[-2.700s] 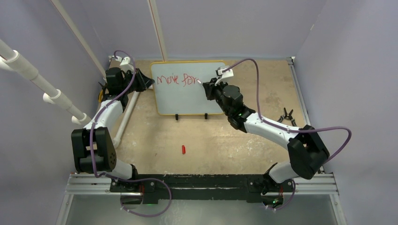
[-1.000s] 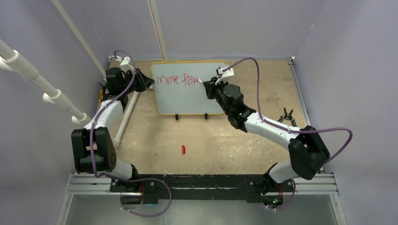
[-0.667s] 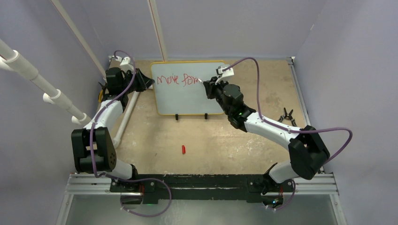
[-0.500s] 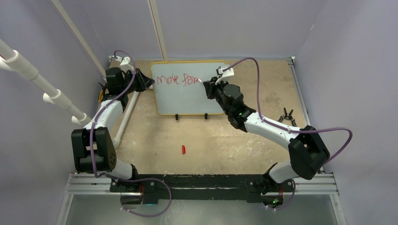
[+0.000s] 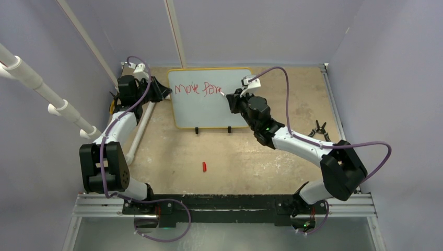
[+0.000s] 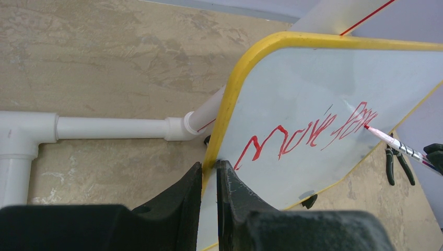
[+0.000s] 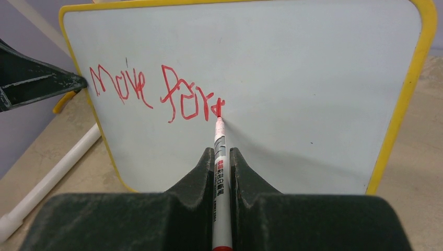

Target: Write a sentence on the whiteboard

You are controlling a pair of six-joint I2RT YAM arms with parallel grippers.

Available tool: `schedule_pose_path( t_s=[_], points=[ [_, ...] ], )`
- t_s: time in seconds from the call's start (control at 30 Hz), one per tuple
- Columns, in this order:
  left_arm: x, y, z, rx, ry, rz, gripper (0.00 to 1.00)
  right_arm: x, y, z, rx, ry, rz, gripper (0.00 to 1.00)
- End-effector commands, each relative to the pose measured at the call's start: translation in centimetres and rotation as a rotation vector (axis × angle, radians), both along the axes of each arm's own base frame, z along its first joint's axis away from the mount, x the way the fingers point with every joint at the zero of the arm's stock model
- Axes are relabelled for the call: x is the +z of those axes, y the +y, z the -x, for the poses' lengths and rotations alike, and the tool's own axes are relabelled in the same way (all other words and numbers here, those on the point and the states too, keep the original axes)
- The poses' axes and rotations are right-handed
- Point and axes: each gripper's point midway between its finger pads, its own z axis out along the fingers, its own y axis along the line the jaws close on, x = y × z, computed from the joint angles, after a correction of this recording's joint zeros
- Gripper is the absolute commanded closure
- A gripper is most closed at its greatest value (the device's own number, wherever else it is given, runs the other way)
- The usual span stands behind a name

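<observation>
The whiteboard point(image 5: 219, 112) stands upright at the back on two black feet, with a yellow frame point(image 7: 405, 99). Red lettering point(image 5: 197, 88) on its upper left reads roughly "Move for" point(image 7: 156, 94); it also shows in the left wrist view point(image 6: 308, 135). My left gripper point(image 6: 209, 166) is shut on the board's left frame edge point(image 6: 219, 130). My right gripper point(image 7: 222, 152) is shut on a white marker with red tip point(image 7: 219, 141); the tip touches the board at the end of the lettering. The marker also shows in the left wrist view point(image 6: 392, 142).
A red marker cap point(image 5: 205, 167) lies on the tan table in front of the board. White PVC pipe point(image 6: 104, 127) lies left of the board. A small black clip point(image 5: 319, 128) lies at the right. Purple walls close the sides and back.
The right gripper with the marker has shifted slightly rightward along the first line, and more red stroke has appeared at the end of the second word. The left arm has not moved.
</observation>
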Motion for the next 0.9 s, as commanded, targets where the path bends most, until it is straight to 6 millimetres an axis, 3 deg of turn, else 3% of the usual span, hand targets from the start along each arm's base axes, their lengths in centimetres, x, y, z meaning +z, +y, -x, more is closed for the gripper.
schedule_pose_path(
  t_s=[0.0, 0.57, 0.7, 0.87],
  points=[
    [1.7, -0.3, 0.1, -0.015, -0.056, 0.001, 0.85, 0.3, -1.5, -0.2, -0.058, 0.003, 0.011, 1.00],
    [1.8, -0.3, 0.1, -0.016, -0.059, 0.002, 0.85, 5.5, -2.0, -1.3, -0.107, -0.108, -0.012, 1.00],
    [1.8, -0.3, 0.1, -0.016, -0.058, 0.002, 0.85, 5.6, -2.1, -1.3, -0.113, -0.112, -0.010, 1.00],
    [1.9, -0.3, 0.1, -0.017, -0.059, 0.004, 0.85, 4.4, -2.0, -1.2, -0.102, -0.085, 0.001, 1.00]
  ],
)
